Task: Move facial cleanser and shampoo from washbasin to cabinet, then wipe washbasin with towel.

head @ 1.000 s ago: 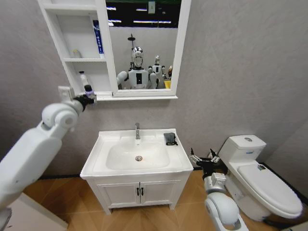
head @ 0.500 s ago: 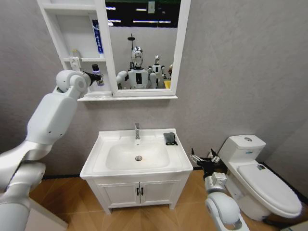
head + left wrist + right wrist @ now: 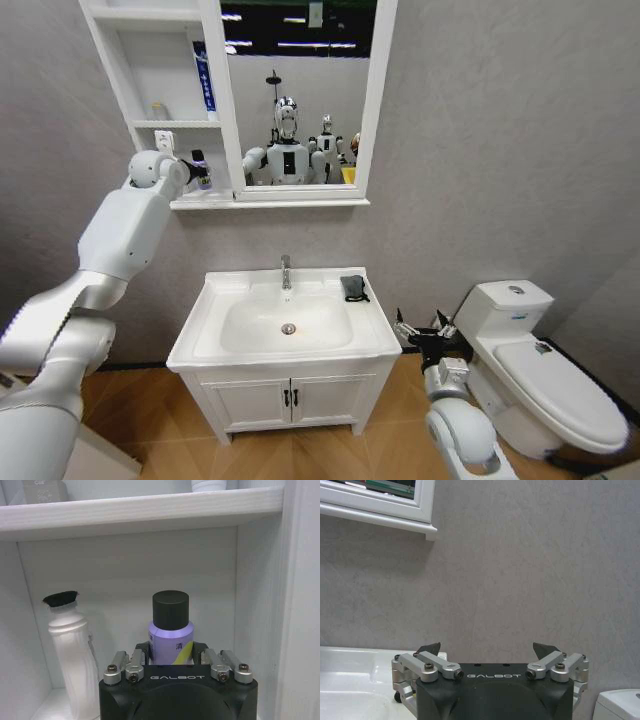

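While the left gripper [image 3: 170, 652] stays clamped on the purple bottle [image 3: 170, 630], upper left of the head frame, inside the cabinet [image 3: 150, 70] bottom compartment, release should wait until the base sits flat, clear of the white bottle [image 3: 72, 650] beside it. Right gripper [image 3: 487, 652] idles lower right, fingers apart. Washbasin [image 3: 200, 330] at centre carries the towel [image 3: 352, 288] on its rear corner. Grey wall; toilet [image 3: 540, 370] at right.
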Available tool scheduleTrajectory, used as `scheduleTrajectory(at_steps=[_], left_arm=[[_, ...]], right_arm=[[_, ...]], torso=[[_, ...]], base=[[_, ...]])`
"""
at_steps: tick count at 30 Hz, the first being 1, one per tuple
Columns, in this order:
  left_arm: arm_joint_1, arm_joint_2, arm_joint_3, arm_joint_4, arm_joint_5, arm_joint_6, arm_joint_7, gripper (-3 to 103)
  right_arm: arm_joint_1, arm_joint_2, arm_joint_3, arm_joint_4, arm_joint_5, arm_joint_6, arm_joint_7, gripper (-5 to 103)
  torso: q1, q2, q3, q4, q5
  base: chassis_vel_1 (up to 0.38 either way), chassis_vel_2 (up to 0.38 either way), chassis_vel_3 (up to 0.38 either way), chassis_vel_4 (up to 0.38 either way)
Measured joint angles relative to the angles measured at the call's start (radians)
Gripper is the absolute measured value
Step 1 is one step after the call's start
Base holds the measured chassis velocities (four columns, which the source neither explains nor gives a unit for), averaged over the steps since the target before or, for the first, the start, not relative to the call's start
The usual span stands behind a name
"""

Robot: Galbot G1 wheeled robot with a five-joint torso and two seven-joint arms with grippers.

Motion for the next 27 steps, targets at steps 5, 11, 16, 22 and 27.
scheduleTrajectory(at_steps=[5, 11, 16, 22, 27], left_arm=[[-0.015, -0.017, 0.000, 0.033, 0.019, 0.000, 0.011, 43], [-0.021, -0.025, 0.001, 0.055, 0.032, 0.000, 0.011, 43], [-0.019, -0.022, 0.001, 0.062, 0.036, 0.000, 0.010, 43], [-0.009, -0.016, 0.001, 0.064, 0.037, -0.003, 0.010, 43], [-0.006, -0.013, -0.001, 0.058, 0.035, -0.004, 0.008, 43]], right_arm=[[-0.003, 0.000, 0.007, -0.003, 0.002, 0.004, -0.001, 100], [-0.005, 0.000, 0.011, -0.009, 0.005, 0.012, -0.001, 100], [-0.003, -0.003, 0.013, -0.010, 0.010, 0.014, -0.002, 100], [-0.005, -0.006, 0.018, -0.005, 0.016, 0.014, -0.007, 100], [-0.010, -0.006, 0.021, 0.001, 0.016, 0.014, -0.007, 100]], torso=[[0.000, 0.000, 0.000, 0.0001, -0.0001], [0.000, 0.000, 0.000, 0.0000, 0.0000], [0.000, 0.000, 0.000, 0.0002, 0.0000], [0.000, 0.000, 0.000, 0.0002, -0.0002], [0.000, 0.000, 0.000, 0.0001, -0.0001]], base=[[0.000, 0.000, 0.000, 0.000], [0.000, 0.000, 0.000, 0.000], [0.000, 0.000, 0.000, 0.000], [0.000, 0.000, 0.000, 0.000], [0.000, 0.000, 0.000, 0.000]])
